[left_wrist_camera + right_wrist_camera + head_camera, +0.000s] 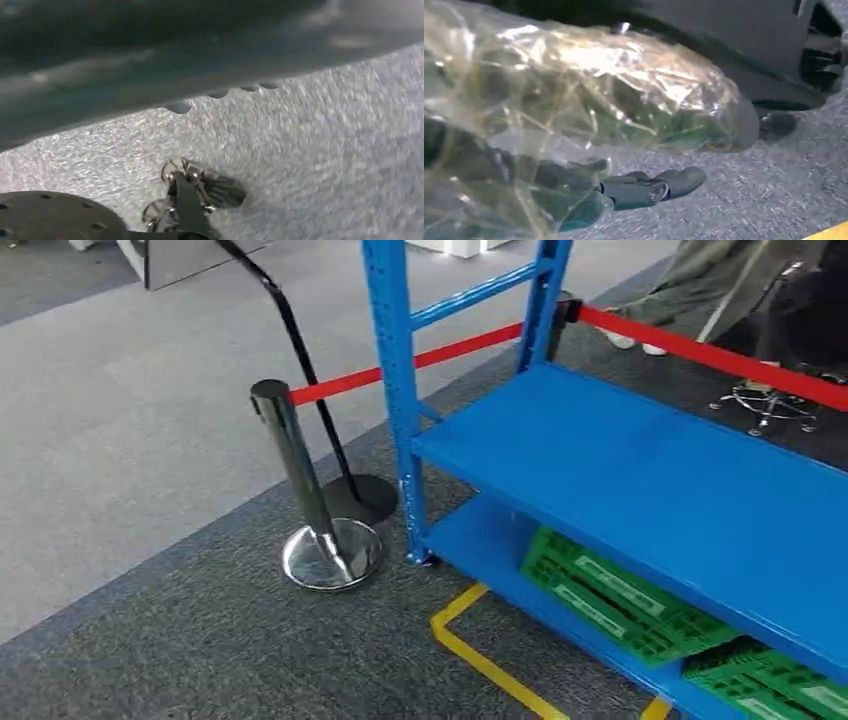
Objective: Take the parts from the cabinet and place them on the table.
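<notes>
My right hand, partly wrapped in crumpled clear plastic, is held low over grey carpet; the dark fingers stick out past the plastic, which hides the rest of the hand. In the head view the blue metal shelf rack stands on the right, its middle shelf bare. Green plastic crates lie on its bottom shelf. In the left wrist view a blurred piece of metal links and a dark pad, seemingly part of my left hand, hangs over the carpet; how its fingers lie is unclear.
A chrome stanchion post with a round base stands just left of the rack. A red barrier belt runs from it behind the rack. Yellow floor tape marks the carpet. A person's legs and a chair base are beyond.
</notes>
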Controlling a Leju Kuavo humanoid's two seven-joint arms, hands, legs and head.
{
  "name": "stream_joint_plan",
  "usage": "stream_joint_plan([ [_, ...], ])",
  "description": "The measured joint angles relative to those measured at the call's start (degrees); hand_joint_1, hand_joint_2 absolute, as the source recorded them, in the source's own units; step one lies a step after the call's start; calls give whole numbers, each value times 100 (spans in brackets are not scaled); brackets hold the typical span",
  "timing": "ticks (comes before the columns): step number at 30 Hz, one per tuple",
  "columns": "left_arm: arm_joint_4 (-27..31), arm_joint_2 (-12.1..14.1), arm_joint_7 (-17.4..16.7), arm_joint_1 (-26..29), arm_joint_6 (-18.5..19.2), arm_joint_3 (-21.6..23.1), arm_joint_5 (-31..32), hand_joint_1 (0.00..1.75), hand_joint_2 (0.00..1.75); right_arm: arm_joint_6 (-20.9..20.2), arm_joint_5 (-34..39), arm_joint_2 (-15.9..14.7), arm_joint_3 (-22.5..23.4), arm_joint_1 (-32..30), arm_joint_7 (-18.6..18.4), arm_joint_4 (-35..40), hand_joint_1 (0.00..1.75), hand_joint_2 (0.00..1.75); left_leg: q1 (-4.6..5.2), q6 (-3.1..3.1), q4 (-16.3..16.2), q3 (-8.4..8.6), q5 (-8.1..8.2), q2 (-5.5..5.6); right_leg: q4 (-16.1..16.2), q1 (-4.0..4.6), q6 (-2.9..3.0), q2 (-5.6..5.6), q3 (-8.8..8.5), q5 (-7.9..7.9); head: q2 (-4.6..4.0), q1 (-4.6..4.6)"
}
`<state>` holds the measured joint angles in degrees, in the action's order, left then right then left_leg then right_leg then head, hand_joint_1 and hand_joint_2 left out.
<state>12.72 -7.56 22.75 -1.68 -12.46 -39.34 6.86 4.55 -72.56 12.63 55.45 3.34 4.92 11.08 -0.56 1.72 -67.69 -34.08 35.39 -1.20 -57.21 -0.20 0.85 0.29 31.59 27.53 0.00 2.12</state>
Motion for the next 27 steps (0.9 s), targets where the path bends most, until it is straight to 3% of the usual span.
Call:
stream_joint_plan([
  [1, 0, -2, 0, 10, 0, -2, 0, 0, 0, -2, 0, 0, 0, 3, 0, 0, 0, 0, 1, 1, -434, -211, 163, 35, -2, 8, 4, 77, 6, -2, 0, 11],
  [2, 0, -9, 0, 24, 0, -4, 0, 0, 0, -4, -2, 0, 0, -6, 0, 0, 0, 0, 2, -6, -696, -352, 199, 50, -3, 18, 9, 156, 6, -6, 0, 4],
  [3, 0, -9, 0, 29, 0, -4, 2, 0, 0, -4, -2, 0, 0, -18, 0, 0, 0, 0, 2, -24, -665, -355, 84, 58, -5, 25, 9, 233, 1, -6, 0, 6],
  [5, 0, -9, 0, 26, 0, -4, 28, 0, 0, -4, -2, 0, 0, -26, 2, 0, 0, 0, 12, -94, 49, -64, -452, 132, -8, 40, 6, 402, -17, -8, 0, 4],
  [6, 0, -7, 0, 27, 0, -4, 33, 0, 0, -4, -2, 0, 0, -23, 7, 0, 0, 0, 17, -138, 522, 144, -706, 258, -8, 40, 2, 479, -29, -10, 0, 13],
  [7, 0, 9, 0, 34, 0, -7, 35, 0, 0, -4, -2, 2, 0, -23, 7, 0, 0, 0, 17, -193, 865, 273, -808, 593, -8, 14, -8, 529, -13, -16, 0, 0],
  [8, 0, 6, 2, 38, -2, -9, 61, 0, 0, -4, -2, 0, 0, -5, 7, 0, 0, 0, -13, -234, 990, 313, -785, 720, -47, 50, -40, 612, 28, -11, 0, -2],
  [9, 0, 11, 4, 30, -4, -7, 94, 0, 0, -4, -2, 2, 0, 2, 11, 0, 0, 0, 10, -211, 1020, 320, -745, 664, -56, 13, -79, 666, 82, -35, 0, 15],
  [11, 0, 7, 9, 18, -2, -9, 107, 0, 0, -9, -4, 0, 0, -26, 11, 0, 0, 0, 37, -244, 1046, 325, -760, 550, -8, -23, -163, 799, 122, -77, 0, 18],
  [12, 0, -33, 9, 15, -2, -7, 120, 0, 0, -9, -7, -2, 0, -34, 11, 0, 0, 0, -36, -268, 1144, 356, -805, 439, -42, -7, -188, 802, 173, -53, 0, 6],
  [13, 0, -13, 9, 7, -2, -9, 136, 0, 0, -9, -7, -2, 0, -31, 13, 0, 0, 0, -18, -295, 1170, 373, -810, 359, -178, 30, -204, 453, 240, 61, 0, -13],
  [14, 0, -4, 11, 18, -2, -9, 149, 0, 0, -11, -9, -2, 0, -16, 13, 0, 0, 0, -14, -317, 1169, 370, -803, 264, -555, 11, -231, 219, 438, 291, 0, -75],
  [16, 0, -4, 9, 41, -4, -9, 160, 0, 0, -17, -13, -4, -2, 15, 13, 0, 0, 0, 6, -326, 1165, 368, -791, 77, -1398, -5, -273, 55, 845, 680, 0, -66],
  [17, 0, -2, 9, 42, -7, -9, 162, 0, 0, -28, -13, -4, -2, 11, 13, 0, 0, 0, 6, -324, 1161, 365, -787, -19, -1708, -13, -298, 28, 989, 769, 0, -70],
  [18, 0, -2, 9, 36, -7, -9, 164, 0, 0, -33, -15, -4, 0, -1, 13, 0, 0, 0, 6, -318, 1161, 368, -783, -103, -1721, -26, -318, 14, 981, 699, 0, -70],
  [20, 0, -4, 9, 21, -7, -9, 177, 0, 0, -31, -15, -7, 0, -23, 9, 0, 0, 0, 3, -290, 1157, 388, -764, -231, -1036, -44, -325, -50, 589, 285, 0, -72],
  [21, 0, -7, 9, 14, -7, -9, 177, 0, 0, -31, -15, -9, 0, -21, 9, 0, 0, 0, 2, -267, 1153, 411, -748, -291, -495, -45, -315, -171, 275, 60, 0, -72],
  [22, 0, -7, 9, 12, -7, -9, 177, 0, 0, -31, -15, -9, 0, -8, 9, 0, 0, 0, 14, -235, 1148, 441, -728, -349, -53, -30, -300, -462, 37, 35, 0, -74],
  [23, 0, -4, 9, 19, -7, -9, 177, 0, 0, -31, -15, -9, -2, 18, 11, 0, 0, 0, 58, -192, 1111, 438, -698, -404, 22, 16, -242, -466, -52, 66, 0, -72],
  [26, 0, -4, 9, -15, -7, -9, 179, 0, 0, -31, -15, -9, 0, 0, 11, 0, 0, 0, 41, -130, 1129, 473, -703, -557, -12, 42, -145, -292, 40, 64, 0, -59],
  [27, 0, -4, 9, -33, -7, -9, 181, 0, 0, -31, -17, -11, 0, -12, 9, 0, 0, 0, 36, -88, 1123, 483, -668, -603, 19, 17, -98, -234, -19, 37, 0, -61],
])
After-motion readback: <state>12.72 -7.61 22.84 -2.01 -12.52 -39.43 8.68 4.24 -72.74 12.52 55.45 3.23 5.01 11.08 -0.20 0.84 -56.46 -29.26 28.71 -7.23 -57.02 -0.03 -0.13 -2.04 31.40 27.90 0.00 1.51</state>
